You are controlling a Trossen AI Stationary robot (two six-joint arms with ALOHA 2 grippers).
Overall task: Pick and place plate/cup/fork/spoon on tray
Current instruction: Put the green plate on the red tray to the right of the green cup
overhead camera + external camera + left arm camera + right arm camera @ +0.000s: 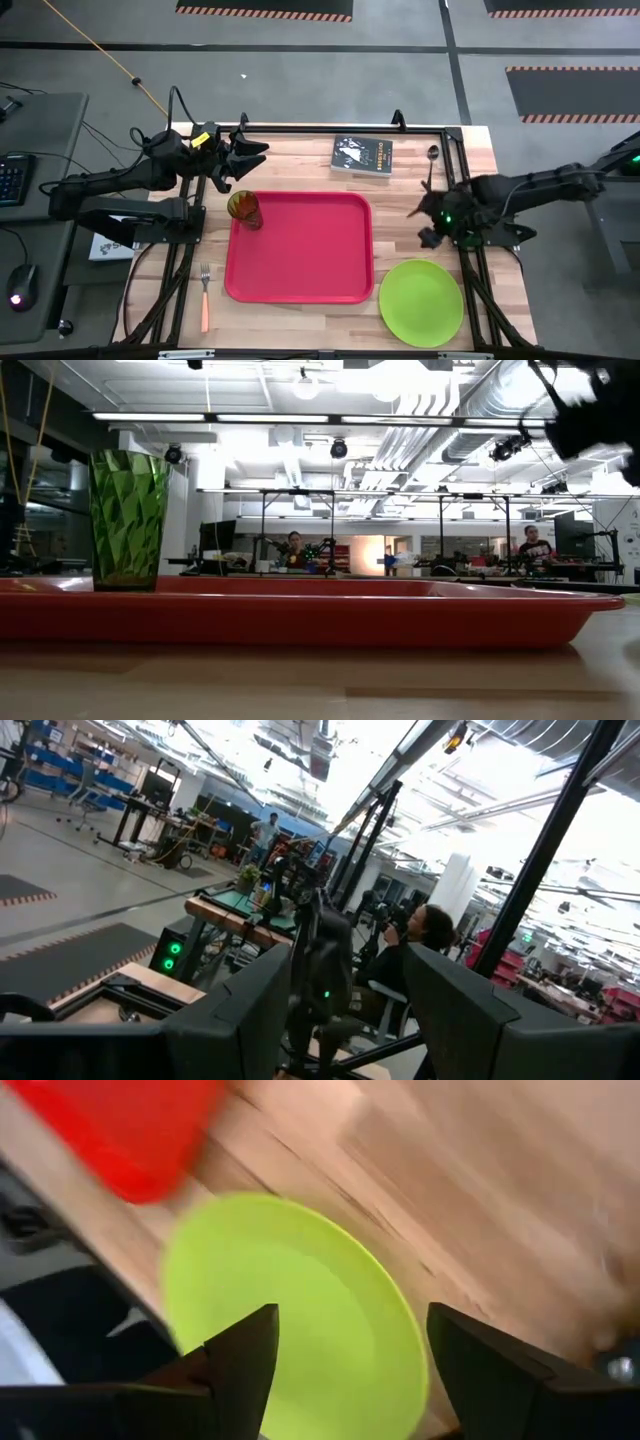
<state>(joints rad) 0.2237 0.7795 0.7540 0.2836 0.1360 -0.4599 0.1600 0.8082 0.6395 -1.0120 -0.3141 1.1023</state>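
The plate [421,302] lies flat on the bare table just beside the tray [300,272], off its near right corner, so it is judged not yet placed. The cup [244,210] stands upright in the tray's far left corner, which leaves the middle free for the plate. The fork [204,291] lies on the table left of the tray; the spoon [431,163] lies near the far right edge, beside a book [362,156]. The right gripper [428,225] is held above the table between spoon and plate, jaws spread and empty, its wrist angled towards the plate. The left gripper [238,158] is parked beyond the cup, jaws spread, holding nothing.
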